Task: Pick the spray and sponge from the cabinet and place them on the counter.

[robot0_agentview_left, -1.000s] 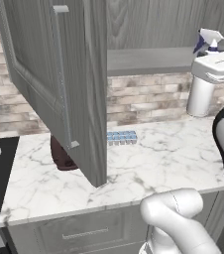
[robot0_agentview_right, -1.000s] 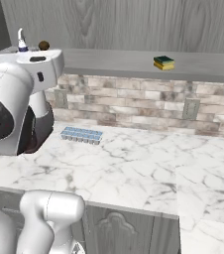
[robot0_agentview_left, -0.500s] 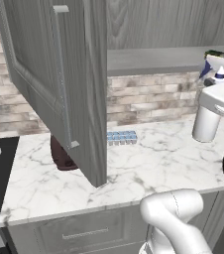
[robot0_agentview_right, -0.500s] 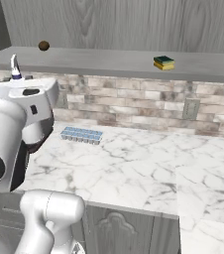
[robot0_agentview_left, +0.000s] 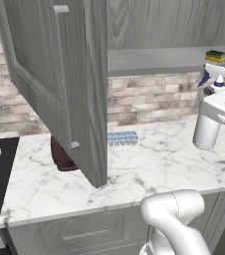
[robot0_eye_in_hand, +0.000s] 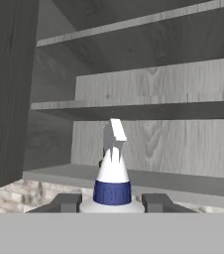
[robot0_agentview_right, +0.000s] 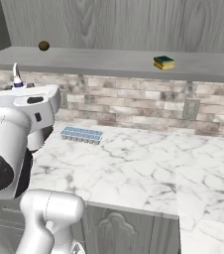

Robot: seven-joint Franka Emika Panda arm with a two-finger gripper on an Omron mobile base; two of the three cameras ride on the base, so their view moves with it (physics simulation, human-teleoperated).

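White marble counter (robot0_agentview_left: 164, 164) under the open cabinet (robot0_agentview_left: 59, 74)
Gripper (robot0_eye_in_hand: 112, 202) fingers are clamped on the spray (robot0_agentview_left: 211, 79), held above the counter's right end; the sponge (robot0_agentview_right: 164, 63) lies on the cabinet shelf's right part, near its front edge

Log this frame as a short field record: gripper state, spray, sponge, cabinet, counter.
gripper: shut on the spray
spray: held, off the shelf, above the counter
sponge: on the cabinet shelf, untouched
cabinet: door open
counter: pale blue ice-cube tray near the brick wall
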